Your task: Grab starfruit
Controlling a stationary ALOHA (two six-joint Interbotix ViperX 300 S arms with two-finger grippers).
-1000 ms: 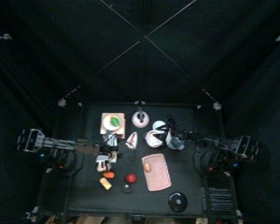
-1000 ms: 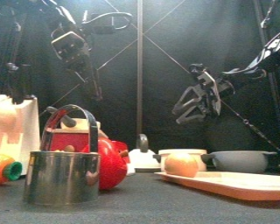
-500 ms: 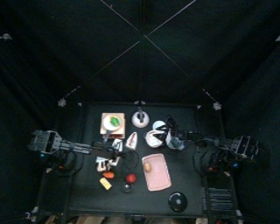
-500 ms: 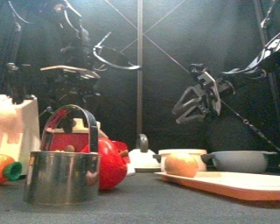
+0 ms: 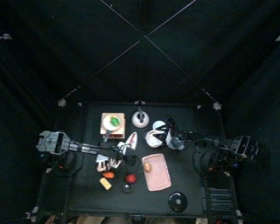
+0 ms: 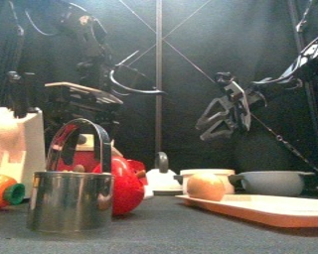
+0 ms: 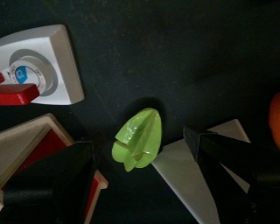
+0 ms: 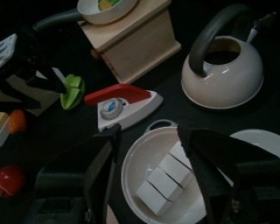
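The starfruit (image 7: 139, 139), small, pale yellow-green and ribbed, lies on the black table. In the left wrist view it is right between the jaws of my left gripper (image 7: 137, 150), which is open and just above it. In the top view this gripper (image 5: 109, 159) is left of the pink board (image 5: 156, 171). The starfruit also shows in the right wrist view (image 8: 73, 90), beside a red-and-white toy iron (image 8: 120, 106). My right gripper (image 8: 154, 140) is open and empty, hanging above a white bowl (image 8: 166, 171).
A green item on a tan wooden block (image 5: 112, 122), a white kettle (image 8: 224, 72) and white bowls (image 5: 156, 135) stand at the back. A yellow-orange piece (image 5: 106, 184) and a red piece (image 5: 129, 178) lie near the front. A metal cup (image 6: 73, 198) stands close in the front view.
My left gripper has dropped from high up to just above the table. The right arm has not moved.
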